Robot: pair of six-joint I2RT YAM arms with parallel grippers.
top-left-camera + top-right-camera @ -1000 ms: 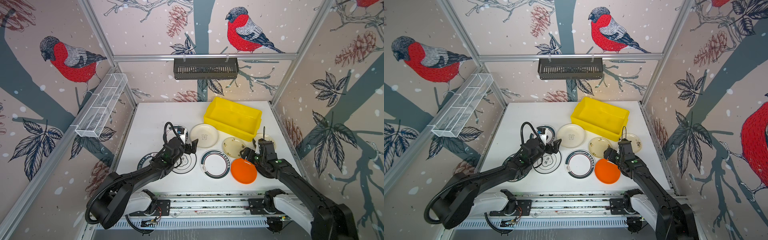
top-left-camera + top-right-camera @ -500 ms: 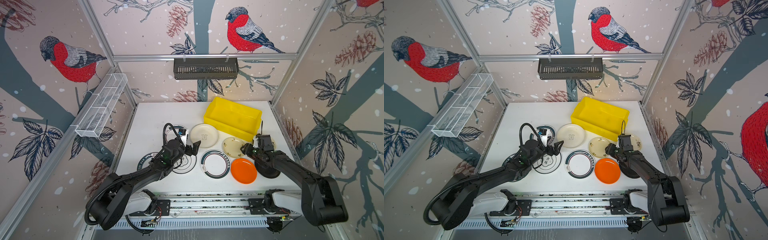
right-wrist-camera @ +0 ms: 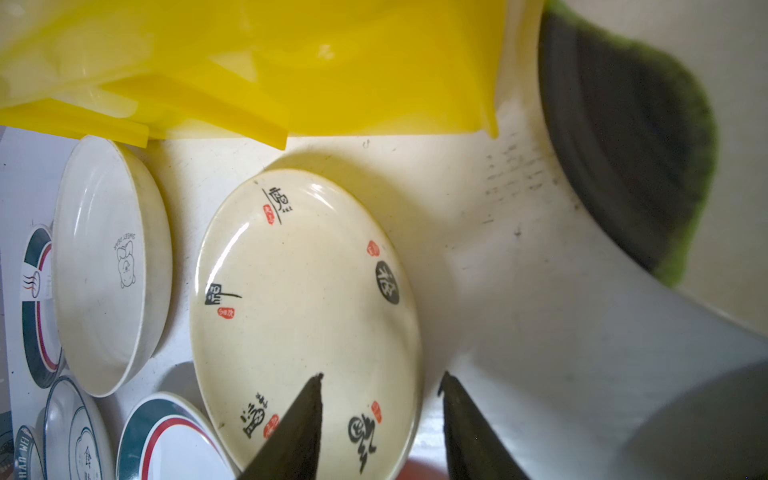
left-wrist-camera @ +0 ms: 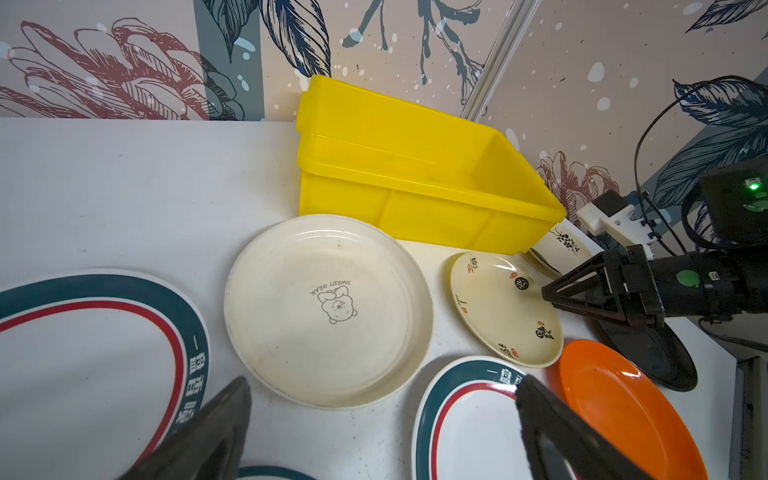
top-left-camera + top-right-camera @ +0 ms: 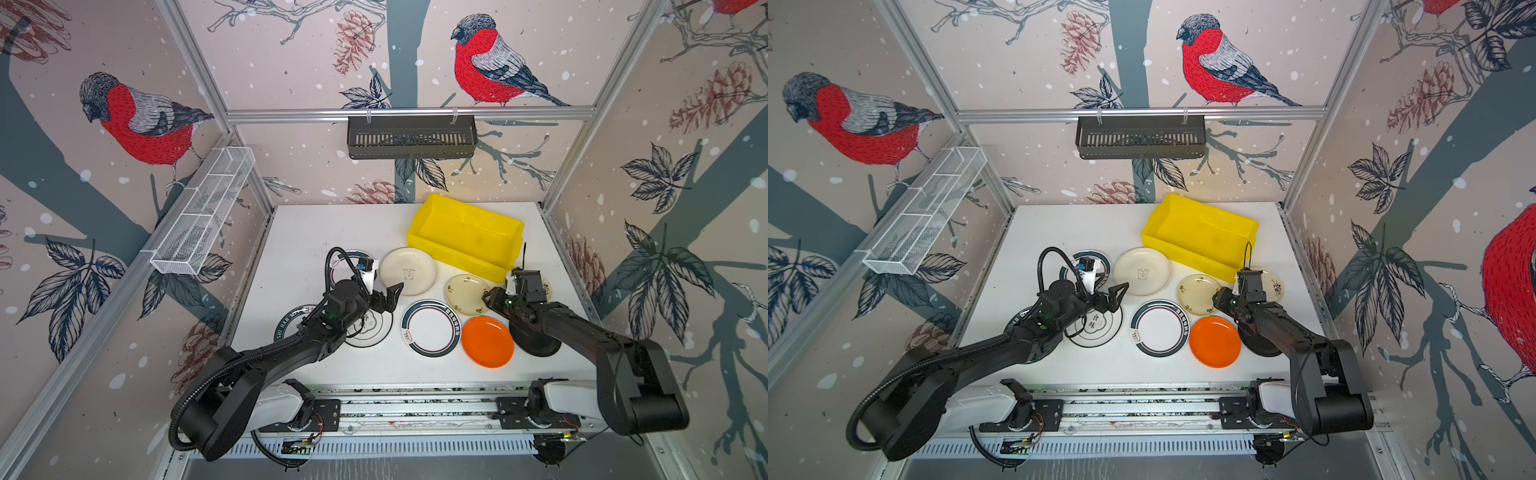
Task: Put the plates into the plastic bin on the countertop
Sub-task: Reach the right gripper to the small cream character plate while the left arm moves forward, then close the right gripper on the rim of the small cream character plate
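Up on the white countertop (image 5: 332,232), everything lies flat toward the front. At the back right sits the yellow plastic bin (image 5: 461,258), turned a little. Every plate I can see is outside it, on the tabletop.

A cream plate (image 5: 408,271) with a tiny bear lies just in front of the bin. A smaller yellowish plate (image 5: 465,293) lies beside it. Nearer to me, in a row, are a teal-rimmed plate (image 5: 431,328), an orange plate (image 5: 487,341) and a dark plate (image 5: 536,347). The right arm reaches over the dark one.

The left gripper (image 5: 388,297) hangs above a black-ringed plate (image 5: 374,332). Its fingers are spread wide, with nothing in them. The right gripper (image 3: 381,376) is low at the edge of the yellowish plate. One finger is over the plate and one is outside the rim. I can see gaps, so it is not pinching.

The walls (image 5: 291,62) are pinkish, with big red birds, pine cones and dark leaves. A black basket (image 5: 411,137) hangs from a silver rail (image 5: 291,114) at the back. A white wire rack (image 5: 203,216) hangs on the left wall.
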